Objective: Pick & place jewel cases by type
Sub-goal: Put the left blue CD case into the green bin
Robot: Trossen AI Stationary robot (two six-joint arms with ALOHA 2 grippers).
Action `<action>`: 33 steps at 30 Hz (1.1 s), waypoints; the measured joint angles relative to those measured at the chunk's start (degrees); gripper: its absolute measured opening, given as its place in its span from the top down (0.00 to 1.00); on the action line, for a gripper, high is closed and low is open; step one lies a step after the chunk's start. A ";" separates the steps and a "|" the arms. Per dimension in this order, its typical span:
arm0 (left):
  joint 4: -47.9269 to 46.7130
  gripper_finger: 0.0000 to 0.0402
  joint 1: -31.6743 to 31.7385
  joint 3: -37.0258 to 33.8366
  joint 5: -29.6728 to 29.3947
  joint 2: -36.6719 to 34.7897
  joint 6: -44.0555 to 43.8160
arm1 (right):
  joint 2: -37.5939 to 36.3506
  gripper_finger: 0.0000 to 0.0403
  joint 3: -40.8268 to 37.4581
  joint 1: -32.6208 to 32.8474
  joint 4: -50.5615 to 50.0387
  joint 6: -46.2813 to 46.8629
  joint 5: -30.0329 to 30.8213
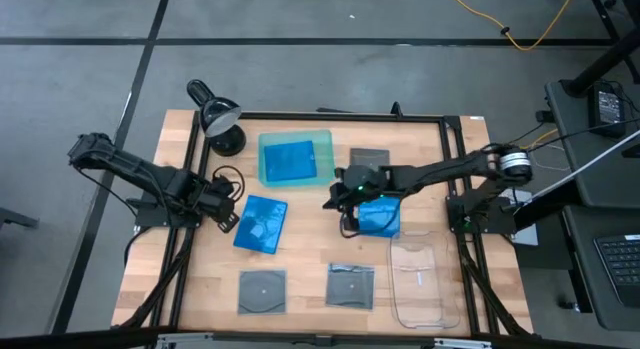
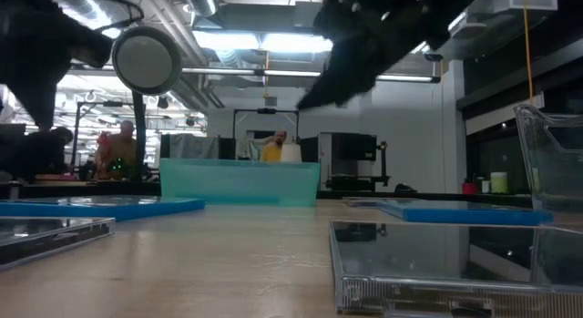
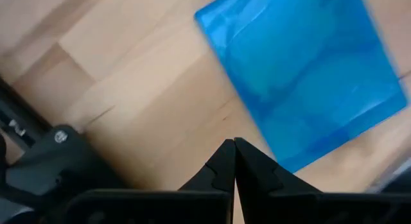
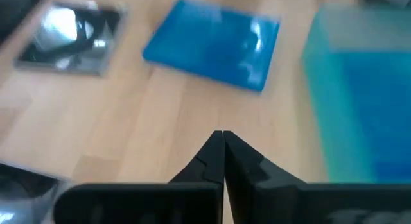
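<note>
One blue jewel case [image 1: 262, 225] lies flat on the wooden table left of centre; it also shows in the left wrist view [image 3: 302, 70]. A second blue case [image 1: 380, 219] lies under my right arm. A third blue case [image 1: 290, 161] lies inside the green tray [image 1: 322, 139]. Two grey-clear cases [image 1: 262, 290] [image 1: 351, 285] lie near the front edge, and another [image 1: 369, 159] lies behind the right arm. My left gripper [image 3: 234, 147] is shut, pointing down beside the first blue case's left edge. My right gripper [image 4: 223, 137] is shut above bare wood at mid-table.
A clear plastic tray [image 1: 420, 279] stands at the front right. A black desk lamp [image 1: 216, 117] stands at the far left corner. A black frame [image 1: 300, 116] runs around the table. Bare wood shows between the left blue case and the right arm.
</note>
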 joint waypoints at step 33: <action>26.49 1.00 4.28 -17.02 3.61 3.84 -5.08 | 10.28 0.98 0.00 0.69 0.29 4.68 -3.32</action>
